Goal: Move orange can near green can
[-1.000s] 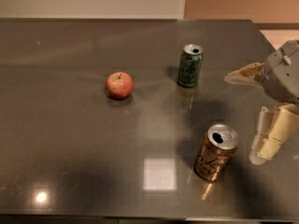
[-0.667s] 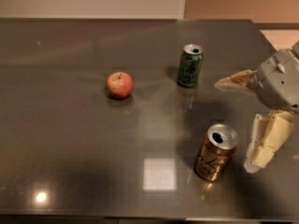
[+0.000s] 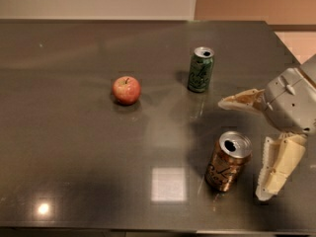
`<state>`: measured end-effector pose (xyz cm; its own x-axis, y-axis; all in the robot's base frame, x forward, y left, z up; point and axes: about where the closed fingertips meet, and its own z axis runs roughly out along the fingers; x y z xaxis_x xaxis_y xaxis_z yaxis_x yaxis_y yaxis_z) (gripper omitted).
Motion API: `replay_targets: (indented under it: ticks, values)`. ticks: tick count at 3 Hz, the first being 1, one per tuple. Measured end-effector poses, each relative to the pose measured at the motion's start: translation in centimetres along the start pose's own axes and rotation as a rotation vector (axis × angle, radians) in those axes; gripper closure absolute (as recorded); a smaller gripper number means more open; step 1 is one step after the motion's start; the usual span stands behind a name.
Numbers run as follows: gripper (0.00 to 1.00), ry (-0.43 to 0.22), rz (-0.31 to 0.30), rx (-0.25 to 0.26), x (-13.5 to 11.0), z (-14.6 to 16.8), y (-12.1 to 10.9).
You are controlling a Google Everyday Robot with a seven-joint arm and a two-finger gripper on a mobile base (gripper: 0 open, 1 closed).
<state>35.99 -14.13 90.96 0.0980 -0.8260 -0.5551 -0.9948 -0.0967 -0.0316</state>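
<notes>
- The gripper (image 3: 241,149) is seen at the right edge of the dark table (image 3: 74,147), with its fingers (image 3: 279,164) spread wide and nothing held
- The orange can (image 3: 228,161) is stood upright just left of the lower finger, below the upper one; contact cannot be told
- The green can (image 3: 200,69) is placed upright further back, well apart from it
- A red apple (image 3: 127,90) is seen left of the green can
</notes>
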Motion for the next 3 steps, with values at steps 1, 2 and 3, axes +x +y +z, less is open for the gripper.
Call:
replay_targets:
  ticks: [1,2,3]
  values:
    - [0.18,-0.013,-0.007,-0.006,0.07,0.39,0.09]
    - [0.41,-0.02,-0.009,-0.007,0.07,0.4,0.04]
    - [0.63,-0.02,-0.011,-0.013,-0.09,0.5,0.19]
